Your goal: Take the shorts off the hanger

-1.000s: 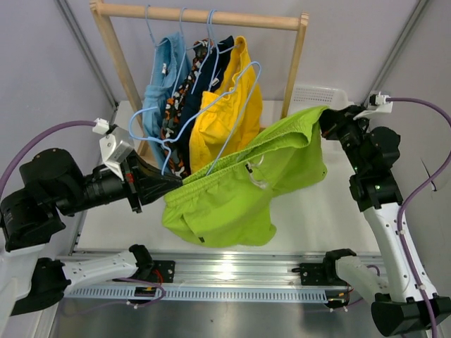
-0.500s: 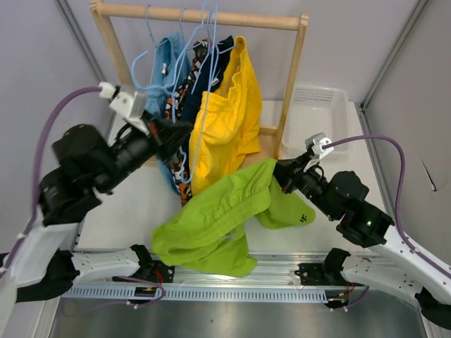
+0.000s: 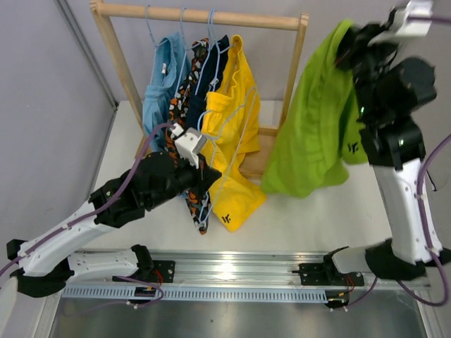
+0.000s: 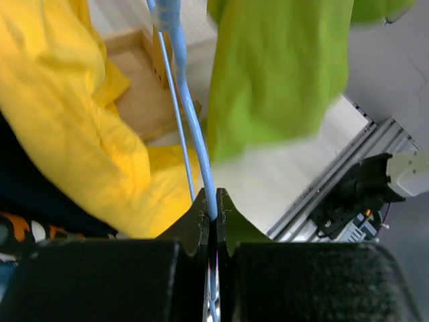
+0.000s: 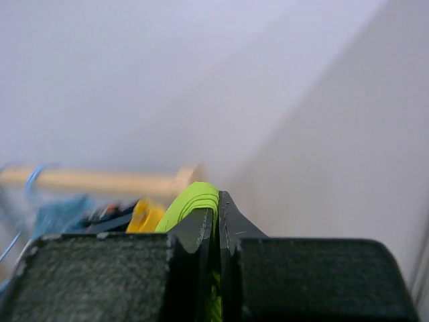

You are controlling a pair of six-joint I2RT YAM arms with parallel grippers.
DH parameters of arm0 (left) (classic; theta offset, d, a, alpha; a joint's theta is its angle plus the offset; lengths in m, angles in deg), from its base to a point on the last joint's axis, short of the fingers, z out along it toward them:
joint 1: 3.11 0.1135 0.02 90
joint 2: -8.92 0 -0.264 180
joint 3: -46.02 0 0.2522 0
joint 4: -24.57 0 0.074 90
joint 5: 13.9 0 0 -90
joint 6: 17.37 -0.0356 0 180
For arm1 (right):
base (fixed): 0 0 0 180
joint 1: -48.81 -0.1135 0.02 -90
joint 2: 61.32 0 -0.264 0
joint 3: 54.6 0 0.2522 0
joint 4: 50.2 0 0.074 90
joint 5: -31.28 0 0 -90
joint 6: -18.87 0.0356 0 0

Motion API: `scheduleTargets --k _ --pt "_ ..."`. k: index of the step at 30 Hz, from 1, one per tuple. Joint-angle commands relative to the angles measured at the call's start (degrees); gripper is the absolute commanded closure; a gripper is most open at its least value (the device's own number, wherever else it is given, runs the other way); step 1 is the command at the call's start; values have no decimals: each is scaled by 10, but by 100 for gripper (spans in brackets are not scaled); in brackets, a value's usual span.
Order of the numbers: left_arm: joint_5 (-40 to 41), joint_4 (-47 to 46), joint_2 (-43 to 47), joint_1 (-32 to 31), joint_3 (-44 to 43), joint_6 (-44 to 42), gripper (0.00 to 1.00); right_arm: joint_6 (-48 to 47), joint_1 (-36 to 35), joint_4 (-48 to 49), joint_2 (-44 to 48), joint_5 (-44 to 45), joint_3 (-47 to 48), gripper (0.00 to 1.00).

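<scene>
Lime green shorts (image 3: 313, 127) are off the hanger and dangling at the right of the scene. They are soft, creased fabric falling in one long drape, with a small dark logo near the hem.

Nearest us, a ribbed aluminium rail (image 3: 232, 271) runs along the counter (image 3: 310, 218) edge. Just beyond it the left claw (image 3: 209, 179) sits low in front of the rack. The wrist view shows its black fingers squeezed almost together on a thin, glossy light blue wire hanger (image 4: 194, 134). The wire is bare, with no cloth on it.

Behind that claw hang the yellow shorts (image 3: 232, 120), matte and bunched, their hem sagging toward the counter. To their left, packed tight, come the navy pair (image 3: 213, 74), the orange-black-white camouflage pair (image 3: 184, 91) and the light blue pair (image 3: 158, 91), all on blue wire hangers. Farthest back is the round pale wooden rod (image 3: 204, 15) on its square posts.

Up at the far right, the right claw (image 3: 350, 44) is raised high. Its fingers are clamped on a folded, ribbed edge of the green fabric, seen close in its own camera (image 5: 194, 201).

A second ago the hanger wire ran into the green shorts, which were stretched between both arms. Half a second ago they had slumped into a low heap over the near counter, with the right arm down beside them. Now that arm has swung up and the cloth hangs full length, right of the rack post. The left arm was up beside the rack then and has dropped lower and nearer, with the hanger pinched in its grip.
</scene>
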State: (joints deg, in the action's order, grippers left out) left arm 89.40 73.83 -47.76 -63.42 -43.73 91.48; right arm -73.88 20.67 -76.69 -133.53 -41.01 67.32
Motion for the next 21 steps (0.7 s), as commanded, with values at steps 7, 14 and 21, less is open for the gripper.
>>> scheduleTargets --k 7,14,21 --pt "1 -16 63 -9 51 51 100 73 190 104 -285 -143 357 100" --pt "-5 -29 27 -9 52 42 100 72 229 197 -412 -117 287 100" --pt "15 -19 -55 -9 -17 11 100 141 244 286 -283 -59 -129 78"
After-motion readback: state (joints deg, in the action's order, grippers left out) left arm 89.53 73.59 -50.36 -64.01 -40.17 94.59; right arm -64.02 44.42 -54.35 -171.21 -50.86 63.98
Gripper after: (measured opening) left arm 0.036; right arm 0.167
